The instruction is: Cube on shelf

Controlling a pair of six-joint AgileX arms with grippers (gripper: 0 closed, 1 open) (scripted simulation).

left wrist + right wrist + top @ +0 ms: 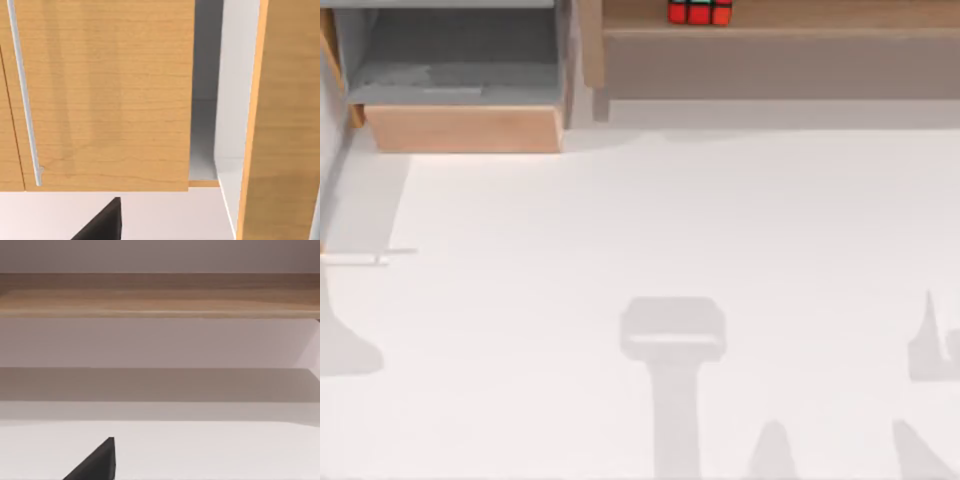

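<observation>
The cube (700, 11), red tiles with one green tile and black grid lines, rests on the long light-brown shelf (820, 16) at the back of the table, partly cut off by the top view's upper edge. Nothing holds it. Below the board lies a grey-brown shaded recess (770, 65). In the right wrist view the shelf (160, 295) runs straight across ahead, and a dark tip of my right gripper (97, 462) shows low in that picture, well short of the board. A dark tip of my left gripper (102, 222) shows in the left wrist view, facing wooden furniture.
A smaller wooden box unit (465, 128) with a grey interior stands at the back left. The left wrist view faces a wooden panel (105, 95) with a slim metal handle (22, 100) and an open grey gap (205, 135) beside it. Arm shadows (672, 340) fall on the white table.
</observation>
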